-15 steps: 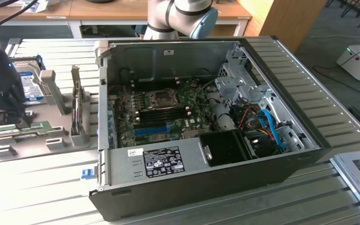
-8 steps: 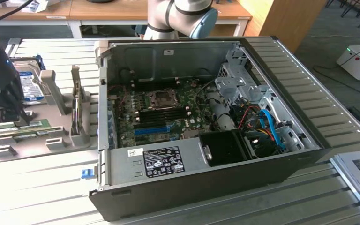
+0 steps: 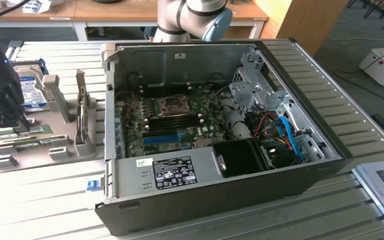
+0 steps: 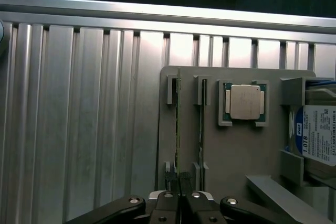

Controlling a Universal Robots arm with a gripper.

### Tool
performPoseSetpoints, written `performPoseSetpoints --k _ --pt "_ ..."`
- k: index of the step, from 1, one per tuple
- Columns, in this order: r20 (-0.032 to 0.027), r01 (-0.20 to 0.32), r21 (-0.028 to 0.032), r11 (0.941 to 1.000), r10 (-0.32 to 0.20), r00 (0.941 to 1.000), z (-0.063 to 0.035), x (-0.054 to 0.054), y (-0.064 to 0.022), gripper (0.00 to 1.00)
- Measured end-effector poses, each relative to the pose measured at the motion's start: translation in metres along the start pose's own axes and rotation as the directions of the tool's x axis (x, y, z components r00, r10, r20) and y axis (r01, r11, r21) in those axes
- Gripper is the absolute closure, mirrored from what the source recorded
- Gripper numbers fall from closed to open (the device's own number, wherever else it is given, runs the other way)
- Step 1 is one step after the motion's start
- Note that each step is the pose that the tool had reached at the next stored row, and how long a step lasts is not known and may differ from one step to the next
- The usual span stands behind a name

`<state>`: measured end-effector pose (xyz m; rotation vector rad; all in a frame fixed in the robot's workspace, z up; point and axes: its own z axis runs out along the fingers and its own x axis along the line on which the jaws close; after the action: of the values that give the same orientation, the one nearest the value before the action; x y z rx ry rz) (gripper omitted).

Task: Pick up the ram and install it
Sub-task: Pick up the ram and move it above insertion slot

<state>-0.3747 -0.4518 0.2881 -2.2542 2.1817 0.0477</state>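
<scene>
The ram [image 4: 177,124] is a thin green stick seen edge-on, standing in a slot of the grey holder [image 4: 231,156]. A second thin stick [image 4: 202,119] stands in the neighbouring slot. My gripper [image 4: 178,181] sits over one end of the ram, its two dark fingers [image 4: 169,184] shut against both faces of the stick. In the exterior view the gripper [image 3: 2,117] hangs low over the holder [image 3: 42,150] at the far left, well apart from the open computer case [image 3: 232,200]. Inside the case lies the motherboard [image 3: 172,125] with its dark memory slots [image 3: 175,120].
A processor chip [image 4: 244,102] rests in a pocket of the holder, and a hard drive [image 4: 317,140] stands beside it. An upright expansion card [image 3: 80,110] stands between holder and case. Blue cables [image 3: 289,135] and a black fan shroud [image 3: 242,157] crowd the case's right side.
</scene>
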Motion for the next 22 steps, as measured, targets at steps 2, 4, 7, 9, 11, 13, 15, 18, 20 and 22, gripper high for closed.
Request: performPoseSetpoints --k 2,4,7,9,11,13,15,18,20,22 --pt "0.0001 0.0 0.0001 1.0 0.0 1.0 -0.0016 0.0 0.0 0.89" --pt "0.0 0.0 0.0001 1.0 0.0 1.0 -0.0029 0.0 0.0 0.89" --pt "0.0 0.0 0.0 1.0 0.0 1.0 -0.005 0.0 0.0 0.89" --pt "0.0001 0.0 0.0001 1.0 0.0 1.0 -0.0068 0.0 0.0 0.89" --pt "0.0001 0.0 0.0 1.0 0.0 1.0 -0.0095 0.0 -0.0001 0.89" --pt "0.0001 0.0 -0.0002 1.0 0.0 1.0 -0.0123 0.0 -0.0001 0.89" --pt "0.0 0.0 -0.0003 1.0 0.0 1.0 -0.0149 0.0 -0.0002 0.89" --pt "0.0001 0.0 -0.0004 1.0 0.0 1.0 -0.0185 0.0 -0.0002 0.89" --pt "0.0 0.0 -0.0004 1.0 0.0 1.0 -0.0205 0.0 -0.0003 0.89" --pt "0.0 0.0 -0.0005 1.0 0.0 1.0 -0.0223 -0.001 -0.0003 0.89"
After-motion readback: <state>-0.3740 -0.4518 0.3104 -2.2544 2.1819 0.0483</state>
